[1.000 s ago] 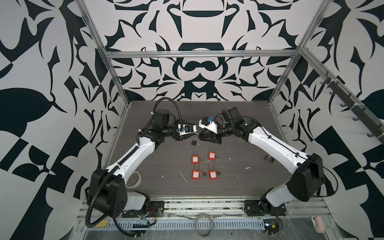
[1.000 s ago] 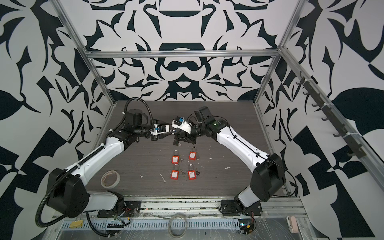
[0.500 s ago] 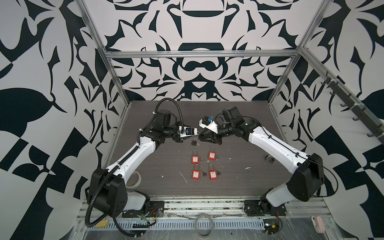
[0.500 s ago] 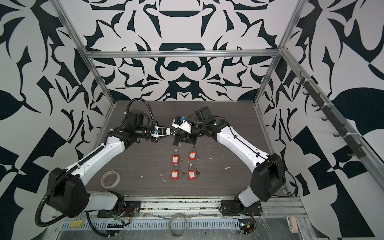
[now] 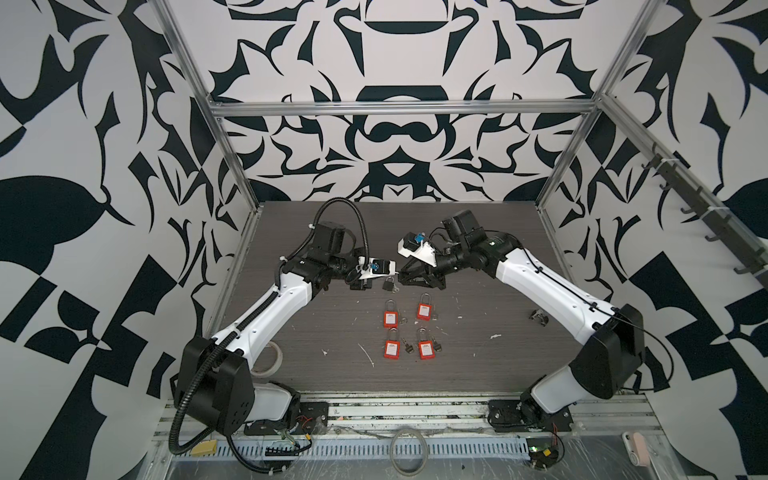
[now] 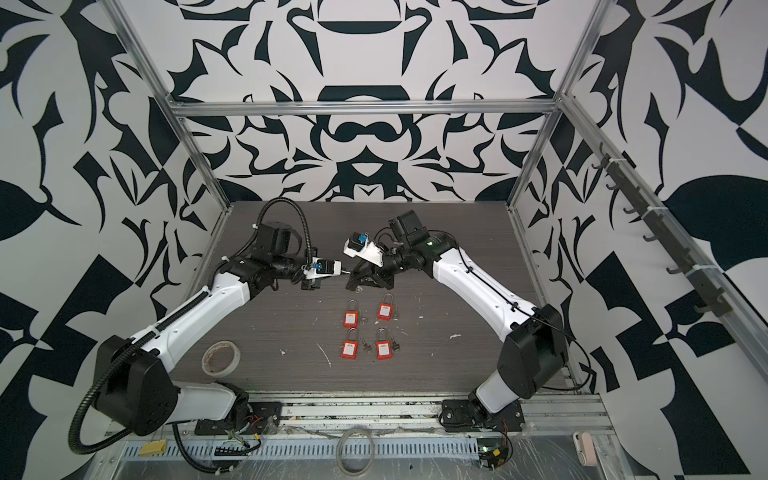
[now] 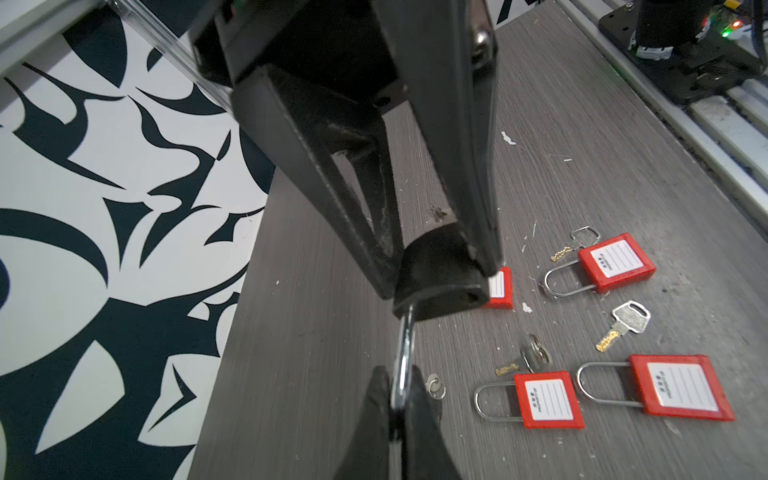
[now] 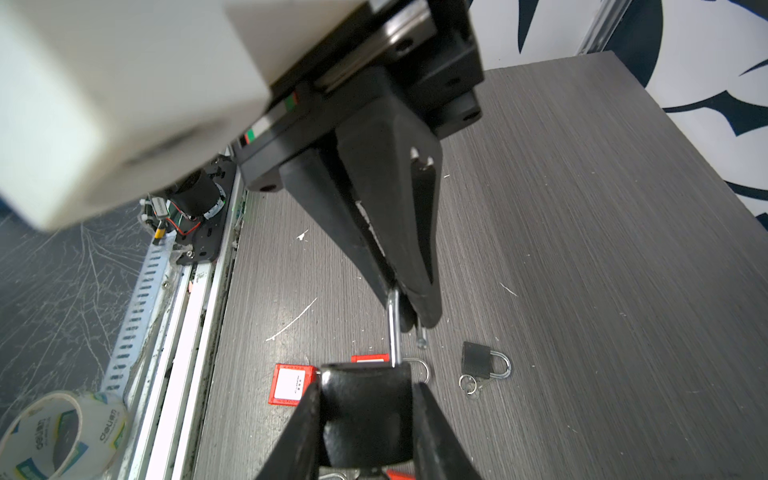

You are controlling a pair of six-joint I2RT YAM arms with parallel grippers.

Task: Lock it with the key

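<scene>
Left gripper (image 7: 398, 384) is pressed together on the steel shackle (image 7: 406, 345) of a black padlock (image 7: 440, 282), pinching the loop near its bend. Right gripper (image 8: 366, 384) clamps that padlock's body from both sides, with its fingers (image 8: 303, 419) flat against the body's faces.

The held lock hangs in the air between the two grippers, above the bench (image 5: 478, 374). It sits just beyond the block of four red padlocks (image 5: 390, 318), on the back-wall side.

In the left wrist view, one hole in the body's shackle face stands uncovered. In the right wrist view, a short free end of the shackle shows beside the tips that pinch it. The shackle is therefore out of the body on that side. The held lock's keyhole cannot be seen.

Loose keys (image 7: 623, 326) lie on the bench, one just beside each red padlock. A second black padlock (image 8: 484, 360) lies flat on the back-wall side of the red padlocks, with a small key ring (image 8: 467, 382) touching it.

A tape roll (image 6: 221, 357) rests well away from the red padlocks, toward the left arm's base.
</scene>
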